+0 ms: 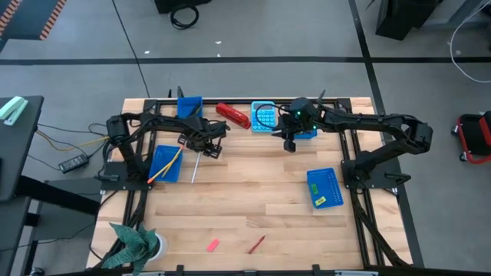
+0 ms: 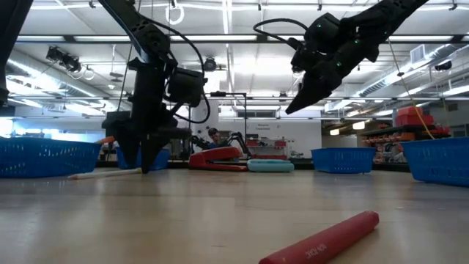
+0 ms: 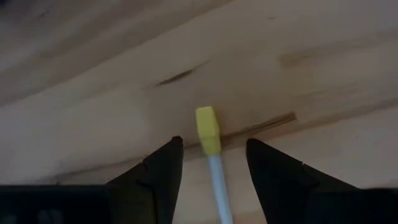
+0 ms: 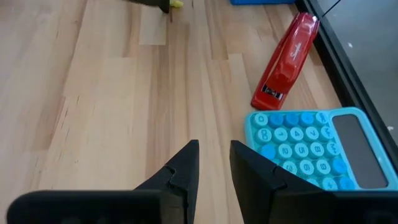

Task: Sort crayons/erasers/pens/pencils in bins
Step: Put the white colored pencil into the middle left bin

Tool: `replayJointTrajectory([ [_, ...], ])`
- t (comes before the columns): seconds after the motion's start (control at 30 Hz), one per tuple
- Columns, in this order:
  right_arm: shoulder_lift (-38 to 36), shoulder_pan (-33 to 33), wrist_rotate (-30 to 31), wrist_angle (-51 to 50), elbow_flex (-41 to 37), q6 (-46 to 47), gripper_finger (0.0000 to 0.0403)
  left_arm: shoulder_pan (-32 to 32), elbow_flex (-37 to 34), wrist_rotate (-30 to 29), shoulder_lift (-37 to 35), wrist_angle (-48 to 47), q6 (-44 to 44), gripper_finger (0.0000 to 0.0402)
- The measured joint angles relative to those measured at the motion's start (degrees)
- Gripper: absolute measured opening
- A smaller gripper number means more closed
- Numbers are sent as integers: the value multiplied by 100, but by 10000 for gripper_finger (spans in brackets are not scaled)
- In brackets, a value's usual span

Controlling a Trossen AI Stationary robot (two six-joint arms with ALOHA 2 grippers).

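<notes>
A white pencil (image 1: 194, 167) with a yellow eraser end (image 3: 208, 129) lies flat on the table beside the left blue bin (image 1: 170, 175), which holds orange and yellow pencils. My left gripper (image 1: 204, 147) is low over the pencil's far end, open, one finger on each side (image 3: 213, 155), touching nothing. My right gripper (image 1: 290, 142) hovers empty above the table near the light-blue calculator (image 4: 311, 149), its fingers only a narrow gap apart (image 4: 214, 163). A red crayon (image 1: 256, 244) and a pink eraser (image 1: 212, 245) lie near the front edge.
A red stapler (image 1: 232, 115) and the calculator (image 1: 265, 117) lie at the far edge between two blue bins (image 1: 189, 106) (image 1: 310, 132). A fourth bin (image 1: 324, 184) at the right holds a yellow eraser. A potted plant (image 1: 134, 244) stands at the front left corner.
</notes>
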Motion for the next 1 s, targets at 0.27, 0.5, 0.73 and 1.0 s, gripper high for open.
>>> replayJointTrajectory([
  [0.27, 0, -2, 2, -141, -3, -225, 96, 177, -465, 375, -66, 627, 549, 176],
  [0.5, 0, -2, 2, -130, -3, -521, 96, 397, -400, 954, -14, 637, 1360, 120],
  [0.73, 0, -1, 2, -130, -3, -407, 96, 678, -366, 1411, 8, 636, 1761, 38],
  [1.0, 0, -2, 2, -129, -3, -603, 96, 691, -368, 1509, 8, 634, 1831, 35],
])
